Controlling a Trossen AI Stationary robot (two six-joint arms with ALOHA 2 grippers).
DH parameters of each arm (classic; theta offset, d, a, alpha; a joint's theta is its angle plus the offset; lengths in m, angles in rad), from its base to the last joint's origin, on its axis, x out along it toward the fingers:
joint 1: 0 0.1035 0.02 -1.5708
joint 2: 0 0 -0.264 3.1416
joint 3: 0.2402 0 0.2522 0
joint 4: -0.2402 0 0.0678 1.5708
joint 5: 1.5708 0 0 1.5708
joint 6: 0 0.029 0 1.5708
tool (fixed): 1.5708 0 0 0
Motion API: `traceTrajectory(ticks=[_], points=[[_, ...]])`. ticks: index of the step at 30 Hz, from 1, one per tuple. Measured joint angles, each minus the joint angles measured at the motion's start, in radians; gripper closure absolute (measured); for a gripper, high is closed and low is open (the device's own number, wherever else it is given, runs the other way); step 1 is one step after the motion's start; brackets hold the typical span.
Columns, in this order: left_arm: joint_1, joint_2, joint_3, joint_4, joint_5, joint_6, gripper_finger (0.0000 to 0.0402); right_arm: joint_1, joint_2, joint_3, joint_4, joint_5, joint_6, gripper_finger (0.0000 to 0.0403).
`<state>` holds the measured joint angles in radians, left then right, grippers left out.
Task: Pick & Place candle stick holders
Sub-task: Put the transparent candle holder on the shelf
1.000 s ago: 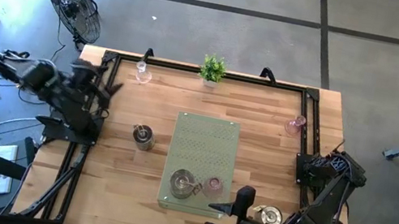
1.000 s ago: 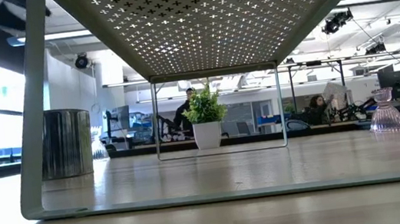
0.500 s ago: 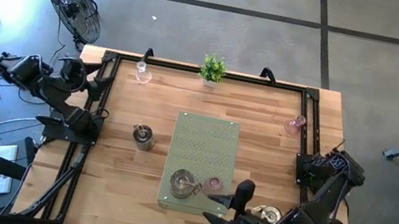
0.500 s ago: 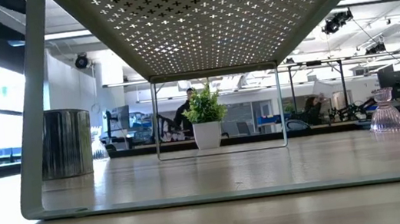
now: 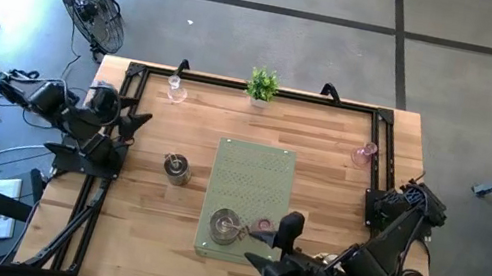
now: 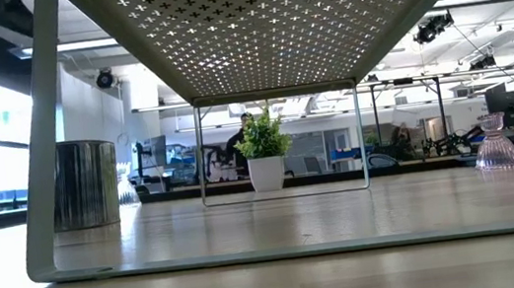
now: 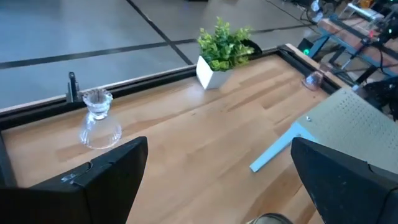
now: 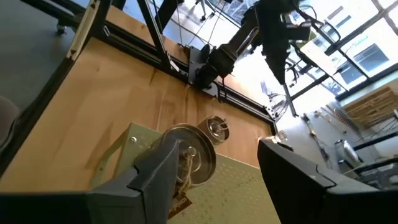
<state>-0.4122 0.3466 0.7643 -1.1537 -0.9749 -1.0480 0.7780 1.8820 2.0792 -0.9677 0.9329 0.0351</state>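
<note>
A green perforated stand (image 5: 253, 175) carries a silver holder (image 5: 225, 226) and a small pink cup (image 5: 262, 226) at its near end. Another silver holder (image 5: 177, 169) stands on the table left of the stand. A clear glass holder (image 5: 175, 88) stands at the far left and a pink glass one (image 5: 364, 156) at the right. My right gripper (image 5: 270, 246) is open by the stand's near right corner, facing the silver holder (image 8: 186, 155). My left gripper (image 5: 132, 123) is open over the table's left edge. A third silver holder is hidden under my right arm.
A small green potted plant (image 5: 261, 85) stands at the far edge, middle. Black rails (image 5: 106, 184) run along the table's left, right and far sides. A fan (image 5: 95, 5) stands on the floor off the far left corner. Bare wood lies between the stand and the pink glass holder.
My right gripper has gone toward the table's left, up to the stand's near right corner, and its arm now covers the silver holder on the table there. My left gripper drew back off the left edge, then came back over it, a little nearer the near edge.
</note>
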Motion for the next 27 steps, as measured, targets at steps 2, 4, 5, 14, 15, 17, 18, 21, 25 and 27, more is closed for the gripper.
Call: traceTrajectory(ticks=[2, 4, 5, 14, 15, 17, 18, 21, 25, 27], points=[[0.000, 0.004, 0.000, 0.025, 0.020, 0.002, 0.0011, 0.000, 0.000, 0.000, 0.004, 0.002, -0.027, 0.0187], [0.000, 0.006, 0.000, 0.063, 0.060, 0.015, 0.0011, 0.000, 0.000, 0.000, 0.010, 0.004, -0.045, 0.0187], [0.000, 0.006, 0.000, 0.084, 0.087, 0.029, 0.0011, 0.000, 0.000, 0.000, 0.014, 0.005, -0.054, 0.0187], [0.011, 0.123, 0.003, 0.263, 0.138, 0.215, 0.0011, -0.024, 0.000, 0.000, 0.016, -0.020, -0.097, 0.0187], [0.032, 0.131, 0.011, 0.243, 0.153, 0.215, 0.0011, -0.028, 0.000, 0.000, 0.016, -0.029, -0.100, 0.0187], [0.094, 0.147, 0.034, 0.203, 0.189, 0.192, 0.0011, -0.039, 0.000, 0.000, 0.016, -0.048, -0.107, 0.0187], [0.133, 0.149, 0.044, 0.186, 0.217, 0.172, 0.0011, -0.044, 0.000, 0.000, 0.016, -0.060, -0.110, 0.0187], [0.270, 0.156, 0.060, 0.193, 0.337, 0.182, 0.0011, -0.060, 0.000, 0.000, 0.016, -0.107, -0.115, 0.0187], [0.473, 0.204, 0.061, 0.266, 0.541, 0.315, 0.0011, -0.075, 0.000, 0.000, 0.015, -0.165, -0.115, 0.0187], [0.580, 0.259, 0.061, 0.307, 0.641, 0.383, 0.0011, -0.079, 0.000, 0.000, 0.015, -0.183, -0.115, 0.0187]])
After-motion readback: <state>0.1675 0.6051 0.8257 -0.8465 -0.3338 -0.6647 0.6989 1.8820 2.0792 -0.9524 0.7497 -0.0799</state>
